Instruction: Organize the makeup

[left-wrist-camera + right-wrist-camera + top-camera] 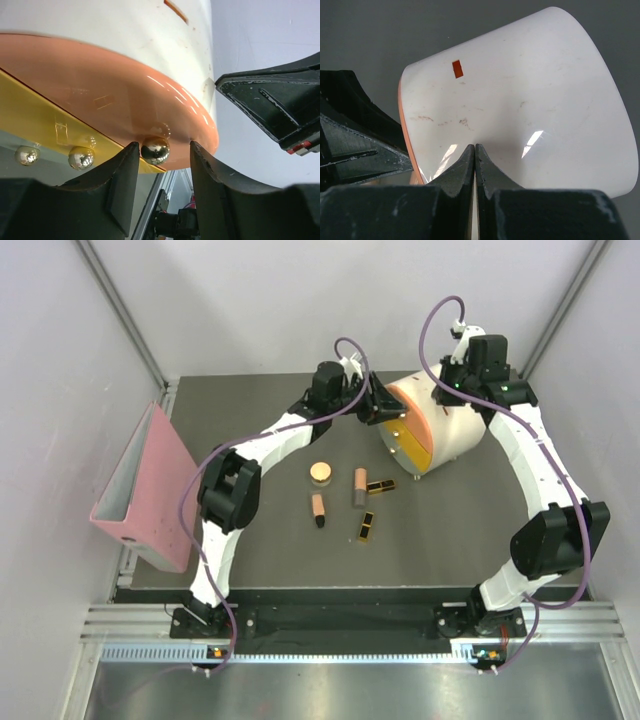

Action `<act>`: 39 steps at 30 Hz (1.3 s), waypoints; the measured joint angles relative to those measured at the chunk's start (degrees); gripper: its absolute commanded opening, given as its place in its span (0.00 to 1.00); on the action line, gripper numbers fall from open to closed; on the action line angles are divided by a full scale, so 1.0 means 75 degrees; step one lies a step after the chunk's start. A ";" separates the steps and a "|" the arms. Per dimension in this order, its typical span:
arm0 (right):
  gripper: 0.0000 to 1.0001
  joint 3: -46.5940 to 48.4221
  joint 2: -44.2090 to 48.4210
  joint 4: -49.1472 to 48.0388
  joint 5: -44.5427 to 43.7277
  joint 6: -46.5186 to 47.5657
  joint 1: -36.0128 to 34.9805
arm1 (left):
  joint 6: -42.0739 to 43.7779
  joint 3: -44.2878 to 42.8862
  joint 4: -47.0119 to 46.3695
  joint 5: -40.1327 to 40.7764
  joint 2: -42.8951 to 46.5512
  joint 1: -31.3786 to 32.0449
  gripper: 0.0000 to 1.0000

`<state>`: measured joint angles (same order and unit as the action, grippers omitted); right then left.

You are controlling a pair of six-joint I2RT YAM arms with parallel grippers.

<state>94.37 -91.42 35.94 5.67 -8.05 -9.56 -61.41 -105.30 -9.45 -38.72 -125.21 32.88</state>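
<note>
Bracing the rounded cream plastic drawer box (530,100) with the clenched right gripper (475,150) and straddling its chrome ball knob (155,150) with the released left gripper (165,148), ahead of a likely squeeze-and-pull, with all 5 makeup pieces (359,486) loose on the dark mat (270,550).

left tool (164,154): fingers parted | right tool (475,152): fingers pressed together
</note>
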 measured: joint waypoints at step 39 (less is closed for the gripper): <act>0.00 -0.0087 -0.0020 -0.0172 0.0192 0.0125 0.0064 | 0.0927 0.1221 0.0452 0.0621 0.1078 0.0061 0.00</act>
<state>93.71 -91.57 34.65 7.11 -7.11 -9.08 -54.46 -96.14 -6.07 -34.06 -117.12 33.34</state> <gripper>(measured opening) 0.004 0.245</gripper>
